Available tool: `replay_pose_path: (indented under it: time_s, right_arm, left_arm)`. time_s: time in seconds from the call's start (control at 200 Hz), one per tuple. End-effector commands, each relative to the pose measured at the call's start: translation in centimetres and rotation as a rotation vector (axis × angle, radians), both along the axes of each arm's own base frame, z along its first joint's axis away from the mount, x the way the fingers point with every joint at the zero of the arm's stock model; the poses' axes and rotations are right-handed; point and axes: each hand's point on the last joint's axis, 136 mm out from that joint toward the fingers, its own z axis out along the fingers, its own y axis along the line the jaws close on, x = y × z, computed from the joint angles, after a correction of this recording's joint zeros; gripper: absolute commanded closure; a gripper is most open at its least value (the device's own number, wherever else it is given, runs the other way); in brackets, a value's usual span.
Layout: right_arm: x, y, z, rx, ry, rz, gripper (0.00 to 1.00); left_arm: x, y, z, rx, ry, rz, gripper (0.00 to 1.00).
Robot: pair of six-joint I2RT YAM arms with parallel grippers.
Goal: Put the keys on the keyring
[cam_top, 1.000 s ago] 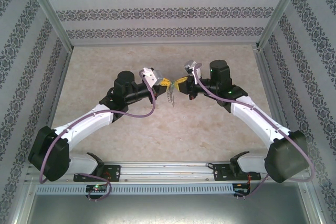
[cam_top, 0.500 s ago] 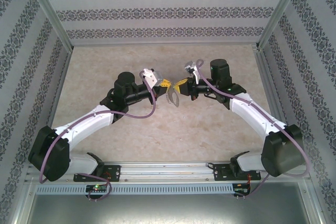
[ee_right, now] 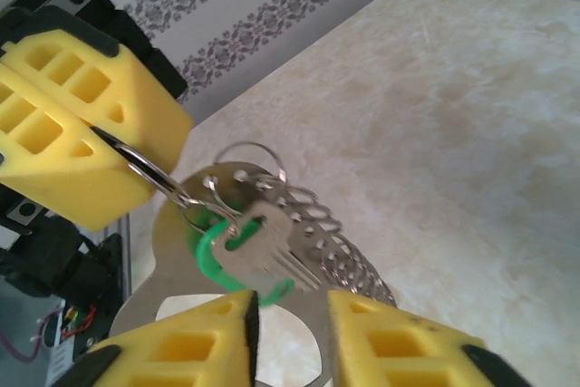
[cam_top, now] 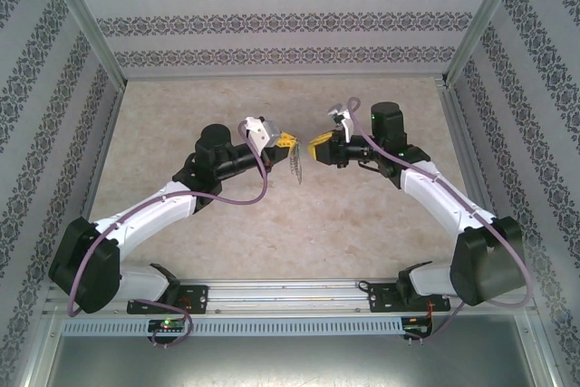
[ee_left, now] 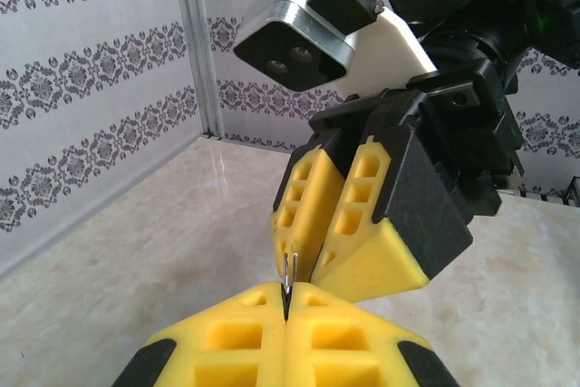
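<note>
So my left gripper (cam_top: pixel 286 141) was clamped fully shut on the thin wire loop of the keyring (ee_right: pixel 317 233), yellow pads pressed flat together with just the wire poking out between them. The keyring hung off that pinch in mid-air over the middle of the table (cam_top: pixel 181 106), well away from every edge and not touching the surface.

The key (ee_right: pixel 258 256) with the green head sat in among the ring's metal bits, lying against the grey oblong piece, with the little coil of chain fanned out beside it. From the right wrist view it looked threaded onto a small ring there, but honestly I couldn't tell if it was properly on.

My right gripper (cam_top: pixel 314 148) faced the left one tip to tip, just beside it, jaws cracked open a little with a narrow gap between the pads. It had hold of nothing. The keyring dangled just below and in front of those fingers, apart from them in the overhead view.
</note>
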Motion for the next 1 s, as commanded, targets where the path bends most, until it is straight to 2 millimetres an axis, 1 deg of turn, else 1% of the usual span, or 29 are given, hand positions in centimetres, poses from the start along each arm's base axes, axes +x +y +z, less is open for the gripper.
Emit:
replay_pose_path:
  time_s: [0.0,0.09,0.335,0.385,0.565,0.65,0.789,0.839,0.914,0.994]
  right_arm:
    - [0.0,-1.0,2.3,0.046,-0.065,-0.043,0.68]
    - [0.1,-1.4,3.0,0.066,-0.078,-0.069,0.65]
    - [0.3,-1.5,4.8,0.12,-0.117,-0.091,0.54]
    - [0.6,-1.5,5.3,0.134,-0.127,-0.104,0.53]
    - [1.0,-1.6,6.5,0.184,-0.157,-0.132,0.52]
    - [1.2,-1.7,7.1,0.206,-0.17,-0.144,0.51]
    - [1.3,-1.5,7.7,0.244,-0.16,-0.129,0.47]
    - [1.3,-1.3,7.9,0.256,-0.157,-0.115,0.43]
    - [1.4,-1.0,8.1,0.271,-0.156,-0.101,0.39]
    - [1.5,-0.7,8.2,0.278,-0.154,-0.091,0.38]
  left_arm:
    - [-0.7,-0.5,2.6,-0.068,-0.069,-0.028,1.0]
    - [-0.6,-0.5,2.6,-0.079,-0.063,-0.029,1.0]
    - [-0.4,-0.4,3.1,-0.147,-0.026,-0.056,1.0]
    - [-0.2,-0.2,3.4,-0.177,-0.015,-0.065,1.0]
    - [0.2,0.0,3.6,-0.227,0.027,-0.091,1.0]
    - [0.6,0.3,3.9,-0.268,0.049,-0.104,1.0]
    - [1.2,1.2,4.4,-0.346,0.089,-0.122,1.0]
    - [1.4,1.3,4.4,-0.361,0.098,-0.127,1.0]
    - [1.5,1.3,4.4,-0.369,0.111,-0.134,1.0]
    - [1.6,1.4,4.4,-0.377,0.123,-0.14,1.0]
